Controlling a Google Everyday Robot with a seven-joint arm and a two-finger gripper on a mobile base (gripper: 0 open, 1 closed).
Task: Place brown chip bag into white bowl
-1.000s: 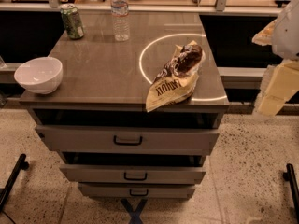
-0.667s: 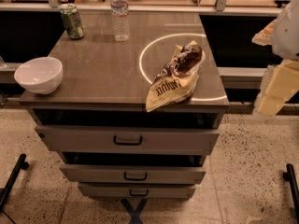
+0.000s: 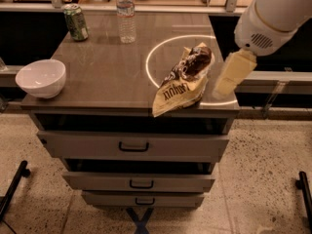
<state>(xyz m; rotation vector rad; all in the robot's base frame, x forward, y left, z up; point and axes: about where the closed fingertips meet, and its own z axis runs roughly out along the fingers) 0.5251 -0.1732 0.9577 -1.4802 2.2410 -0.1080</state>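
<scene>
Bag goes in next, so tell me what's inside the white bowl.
The white bowl shows only bare white inside; near inner wall hidden by rim. The hand hangs right of brown chip bag.

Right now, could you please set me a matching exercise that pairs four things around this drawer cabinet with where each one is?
Things
1. crinkled brown-and-tan foil chip bag
2. glossy round white bowl
3. green metal can
4. cream pincer

Places
A. back left corner of the grey cabinet top
B. front left corner
C. hovering just right of the bag, near the right edge
D. front right, one end past the front edge

Pairs: 1-D, 2-B, 3-A, 4-C
</scene>
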